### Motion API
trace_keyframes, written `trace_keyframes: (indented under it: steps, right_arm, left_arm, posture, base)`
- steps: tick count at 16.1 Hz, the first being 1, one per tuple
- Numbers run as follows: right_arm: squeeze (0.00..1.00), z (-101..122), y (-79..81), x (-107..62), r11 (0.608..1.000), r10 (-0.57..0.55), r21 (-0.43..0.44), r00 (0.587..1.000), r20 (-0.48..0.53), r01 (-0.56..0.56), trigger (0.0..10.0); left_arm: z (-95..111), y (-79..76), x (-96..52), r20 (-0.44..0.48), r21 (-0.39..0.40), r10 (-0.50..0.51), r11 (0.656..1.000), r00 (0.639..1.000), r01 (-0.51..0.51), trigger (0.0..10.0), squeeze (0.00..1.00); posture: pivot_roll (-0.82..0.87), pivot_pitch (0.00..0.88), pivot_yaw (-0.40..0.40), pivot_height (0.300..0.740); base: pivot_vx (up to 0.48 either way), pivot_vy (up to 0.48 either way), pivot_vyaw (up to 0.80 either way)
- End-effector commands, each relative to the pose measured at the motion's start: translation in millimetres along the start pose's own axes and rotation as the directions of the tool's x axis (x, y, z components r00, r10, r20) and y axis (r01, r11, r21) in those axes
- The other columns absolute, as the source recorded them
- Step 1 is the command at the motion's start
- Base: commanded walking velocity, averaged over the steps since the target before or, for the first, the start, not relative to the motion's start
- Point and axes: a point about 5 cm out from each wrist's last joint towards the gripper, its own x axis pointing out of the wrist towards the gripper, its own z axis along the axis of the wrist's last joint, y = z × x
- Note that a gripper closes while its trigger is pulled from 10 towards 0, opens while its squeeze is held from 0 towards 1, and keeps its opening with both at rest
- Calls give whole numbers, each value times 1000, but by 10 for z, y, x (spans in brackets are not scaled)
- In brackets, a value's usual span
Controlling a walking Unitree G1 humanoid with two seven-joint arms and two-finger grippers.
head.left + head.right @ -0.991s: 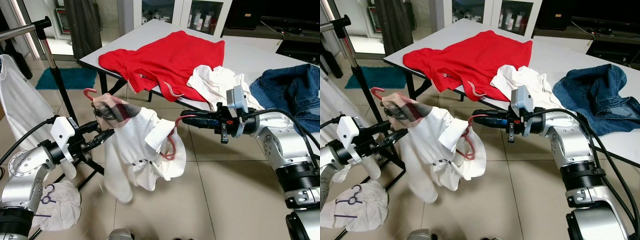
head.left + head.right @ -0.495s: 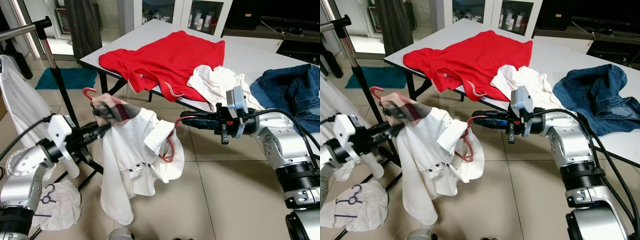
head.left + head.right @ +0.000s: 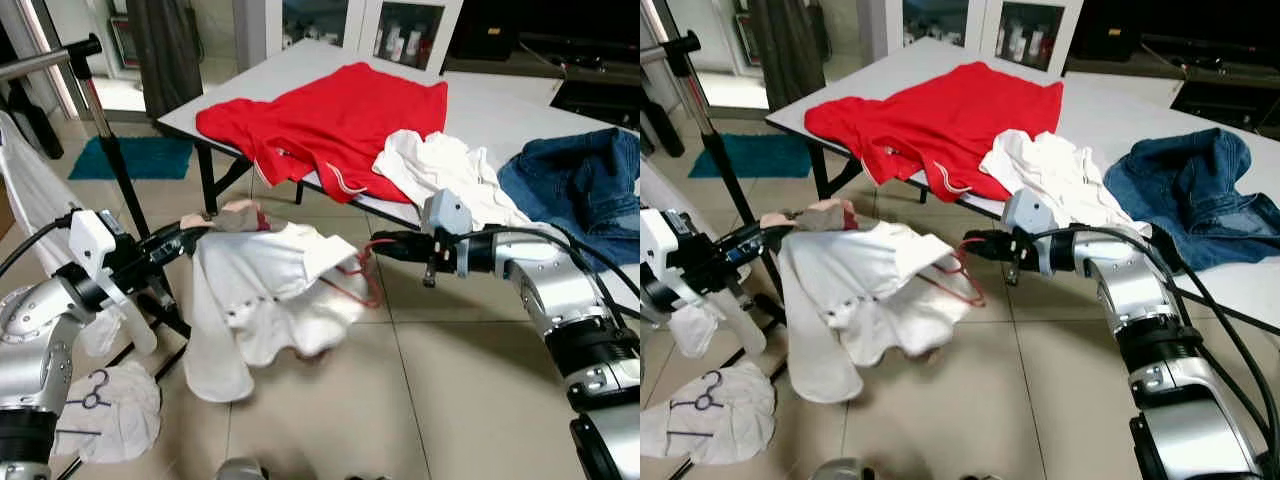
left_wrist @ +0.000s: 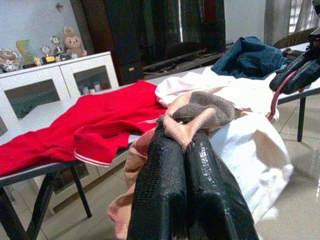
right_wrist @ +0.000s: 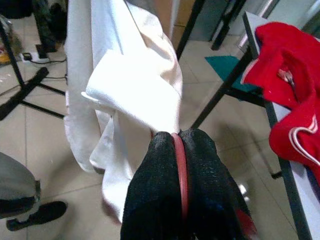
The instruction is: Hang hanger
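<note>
The white shirt [image 3: 262, 300] on the red hanger [image 3: 362, 280] hung stretched in the air between the 2 grippers, above the floor [image 3: 420, 400] and in front of the desk [image 3: 520, 110]. The left gripper [image 3: 190, 236] had its jaws clenched on the checked collar [image 4: 200, 107] of the shirt. The right gripper [image 3: 382, 244] had its jaws clenched on the hanger's red bar. A red shirt [image 3: 330, 115], a white cloth [image 3: 440, 170] and jeans [image 3: 575, 185] lay on the desk. A rack pole [image 3: 110, 150] stood near the desk's left corner.
</note>
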Motion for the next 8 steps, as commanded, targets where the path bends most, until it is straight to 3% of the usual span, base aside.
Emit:
trace_keyframes:
  steps: [1, 4, 5, 8]
  right_arm:
    - [51, 21, -35, -36, 1000, -5, -28, 999, -40, 4, 0]
    - [43, 50, 93, -72, 987, 134, -92, 991, -14, -134, 0]
    - [43, 106, 118, -152, 976, 188, -112, 982, 22, -184, 0]
    - [0, 130, 237, -313, 940, 314, -138, 949, -15, -313, 0]
  left_arm:
    - [69, -1, 22, 23, 23, -15, 1000, 1000, 14, 0, 0]
    - [69, 69, 8, 23, 25, 18, 1000, 1000, -18, 0, 0]
    - [16, 120, -50, 1, 14, 57, 998, 998, -58, 0, 0]
    - [-20, 150, -105, -10, 9, 96, 995, 995, -96, 0, 0]
  posture:
    - [110, 0, -65, 740]
    - [108, 0, -67, 740]
    - [104, 0, -65, 740]
    - [100, 0, -68, 740]
  base:
    - [0, 0, 0]
    - [0, 0, 0]
    - [0, 0, 0]
    - [0, 0, 0]
